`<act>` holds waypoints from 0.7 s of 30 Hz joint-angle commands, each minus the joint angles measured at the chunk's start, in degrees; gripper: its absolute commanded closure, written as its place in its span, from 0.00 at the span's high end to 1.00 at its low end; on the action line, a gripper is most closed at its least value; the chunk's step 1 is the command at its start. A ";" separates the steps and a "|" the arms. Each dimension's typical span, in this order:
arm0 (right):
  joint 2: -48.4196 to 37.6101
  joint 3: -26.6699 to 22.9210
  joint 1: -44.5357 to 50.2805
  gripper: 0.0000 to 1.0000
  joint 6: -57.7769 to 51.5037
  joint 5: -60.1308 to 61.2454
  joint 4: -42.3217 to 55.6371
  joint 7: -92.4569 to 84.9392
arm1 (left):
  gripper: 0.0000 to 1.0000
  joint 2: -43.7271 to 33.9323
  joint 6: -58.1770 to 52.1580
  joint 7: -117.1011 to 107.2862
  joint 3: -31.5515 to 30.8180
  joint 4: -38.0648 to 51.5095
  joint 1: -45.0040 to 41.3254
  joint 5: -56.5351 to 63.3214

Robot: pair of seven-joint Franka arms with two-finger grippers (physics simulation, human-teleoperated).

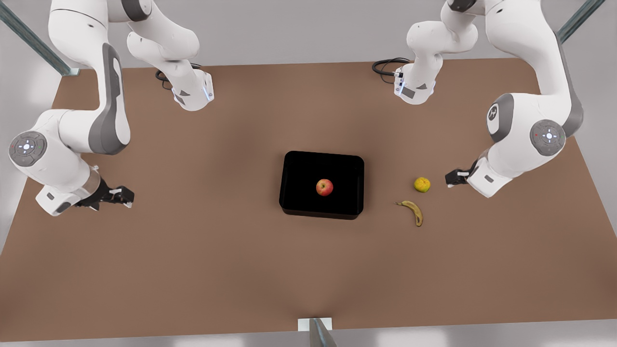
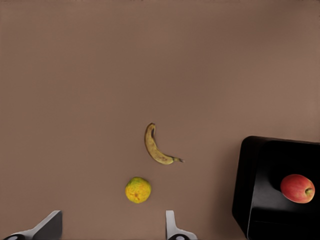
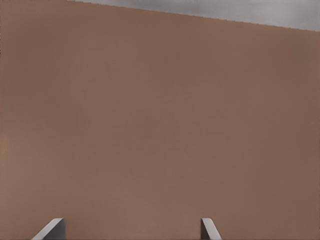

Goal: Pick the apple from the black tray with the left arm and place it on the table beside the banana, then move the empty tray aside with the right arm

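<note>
The apple (image 1: 324, 187) lies mid-tray (image 1: 289, 166), well apart from the left tool (image 1: 450, 178) (fingers apart); the right tool (image 1: 126, 196), also apart, waits near the counter's (image 1: 193, 265) opposite edge.

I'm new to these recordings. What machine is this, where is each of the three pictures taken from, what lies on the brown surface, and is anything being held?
These are two white robot arms, each ending in a two-finger gripper, rendered in a simulator. The front view looks down on the matte brown table. The other two pictures come from cameras on the wrists.

The left gripper, at the front view's right, is open near a lumpy yellow-green fruit and a small curved yellow banana. The right gripper, at the front view's left, is open over bare table.

A small red apple sits in a glossy black rectangular tray mid-table. Nothing is held.
</note>
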 commanded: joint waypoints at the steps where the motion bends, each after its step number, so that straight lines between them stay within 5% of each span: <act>1: 0.01 0.05 -0.06 1.00 3.97 -0.23 0.17 -4.30 | 1.00 0.11 4.66 -0.96 -0.01 0.03 -0.03 0.10; 3: 0.10 0.05 -0.06 1.00 3.97 -0.41 0.17 -4.21 | 1.00 0.20 4.66 -0.96 -0.01 0.47 -1.43 -0.07; 5: 2.47 0.05 -0.15 1.00 4.05 -0.49 0.61 -4.03 | 1.00 0.90 4.49 -11.04 -0.01 1.00 -11.97 0.10; 9: 20.76 -0.12 -0.41 1.00 4.85 -0.23 12.21 -4.03 | 1.00 2.57 5.37 -30.83 -0.01 1.00 -28.94 0.10; 13: 9.95 -0.38 -0.33 1.00 -6.05 -0.14 13.79 -4.12 | 1.00 8.98 11.60 -44.37 -0.01 0.21 -35.28 1.07; 21: 10.21 -0.21 -0.41 1.00 -6.14 1.44 14.85 -3.86 | 1.00 20.41 25.66 -49.91 1.04 0.82 -34.84 3.44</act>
